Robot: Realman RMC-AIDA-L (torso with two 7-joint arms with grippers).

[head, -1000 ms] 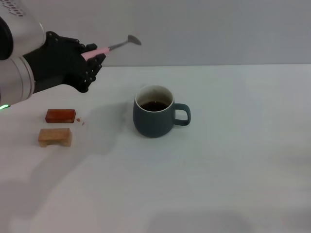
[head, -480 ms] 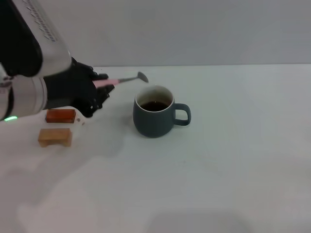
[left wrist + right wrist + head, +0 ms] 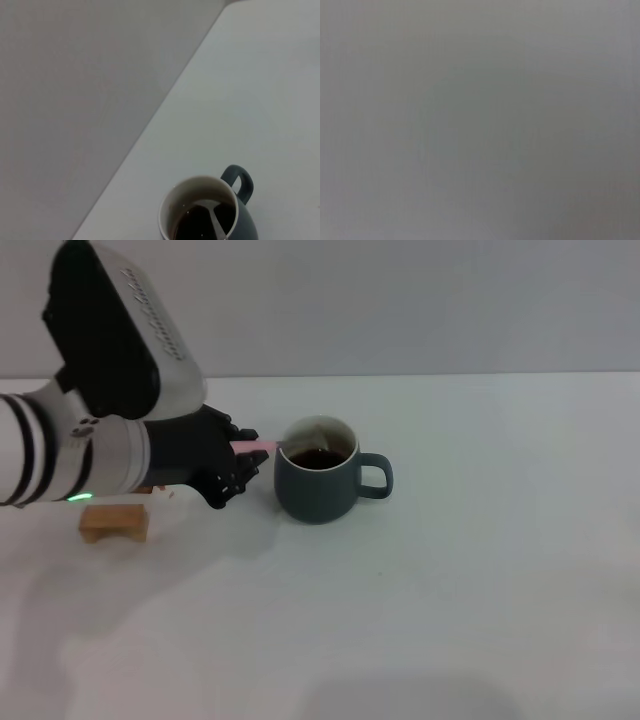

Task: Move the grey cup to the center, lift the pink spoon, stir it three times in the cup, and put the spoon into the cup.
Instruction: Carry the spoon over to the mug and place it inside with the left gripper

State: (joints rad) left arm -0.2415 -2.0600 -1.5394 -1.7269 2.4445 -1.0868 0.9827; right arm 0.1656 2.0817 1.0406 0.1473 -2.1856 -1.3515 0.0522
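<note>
So the grey cup (image 3: 318, 478) is sitting upright on the white tabletop (image 3: 480, 570), roughly mid-table from the head camera, with its loop handle pointing toward the robot's right. Cream inside, dark liquid in it.

The left gripper (image 3: 238, 462) is right beside the cup on its left side, low over the tabletop, jaws clamped on the pink handle of the pink spoon (image 3: 262, 446). The handle runs from the black fingers over the cup's rim, and the metal end dips down into the cup. The left wrist view backs this up: you can see the grey cup (image 3: 210, 215) from above with the spoon's metal part (image 3: 214, 220) lying in the dark liquid, near the side where the handle is.

Just in front of the left arm there's a tan wooden block (image 3: 113, 523) on the tabletop. A green light shows on the underside of the arm near the wrist.

The right arm doesn't show in the head view, and its wrist camera gives only a flat grey blank, so I can't say anything about its jaws.
</note>
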